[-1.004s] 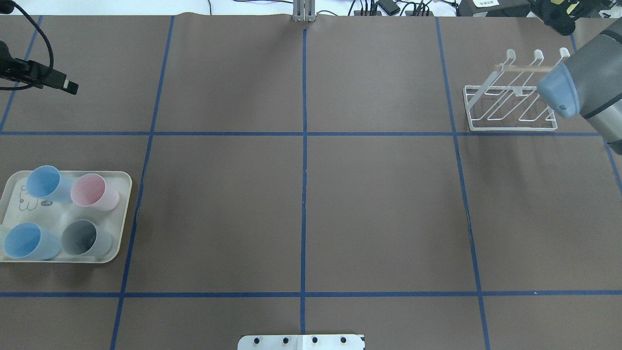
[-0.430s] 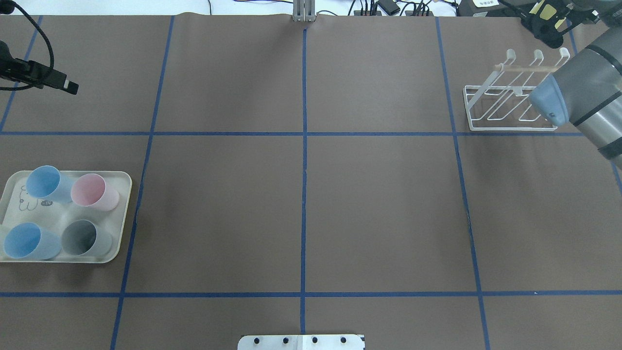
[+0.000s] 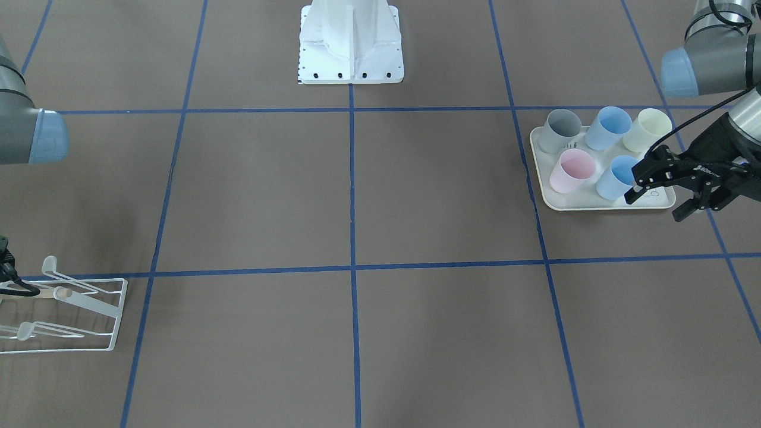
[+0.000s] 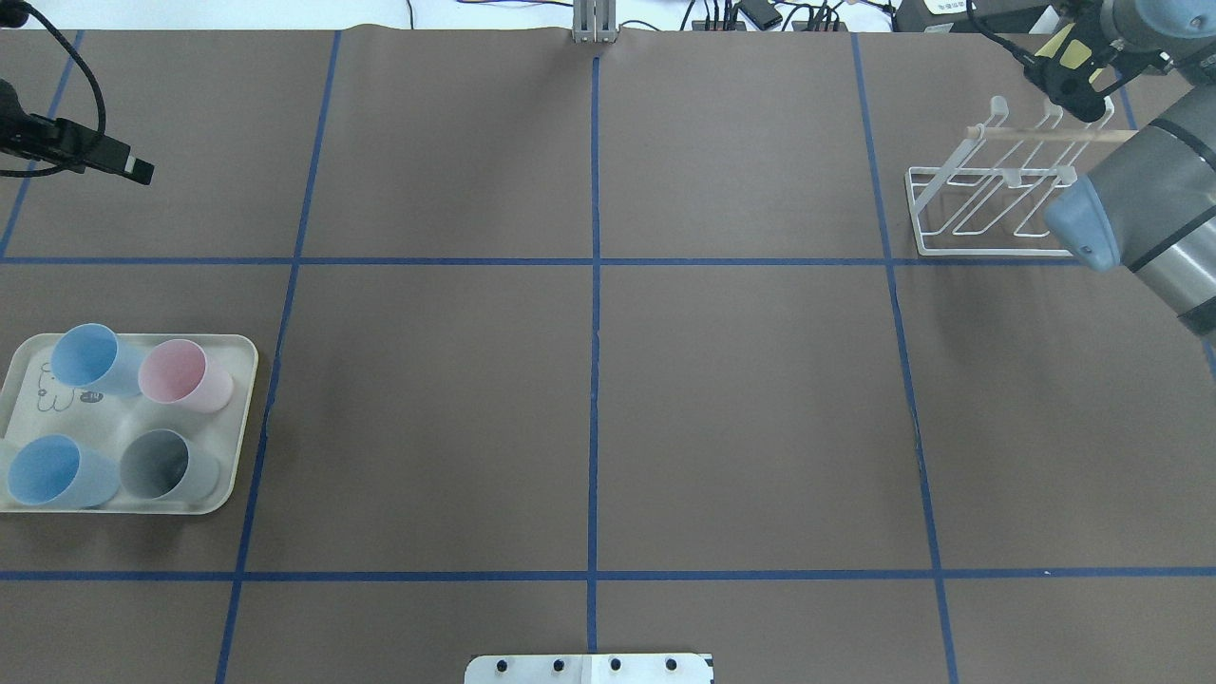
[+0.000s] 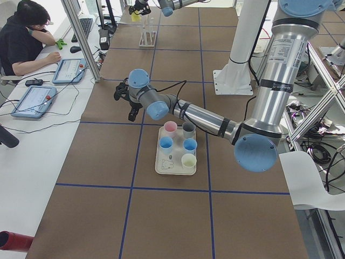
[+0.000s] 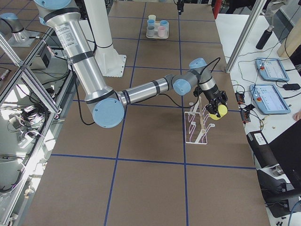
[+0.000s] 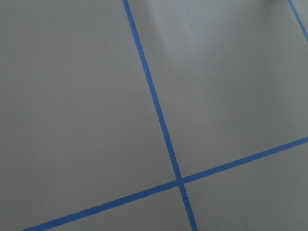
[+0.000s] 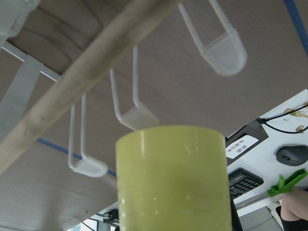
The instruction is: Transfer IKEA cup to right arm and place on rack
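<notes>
Overhead exterior, sweeping from the left: got spare cups on the rabbit tray (image 4: 28, 375), with the left gripper (image 3: 657, 207) hovering off beyond them, fingers spread and empty. Far right, spot the white wire rack (image 4: 997, 252) and the right gripper (image 4: 1069, 74) over its upturned prong tips, pinching the yellow IKEA cup (image 8: 171, 178). Checking the right wrist view, see the cup's long axis aimed at the middle prong tip (image 8: 138, 118), just past its far end. Probably needs only a short push along that line.
</notes>
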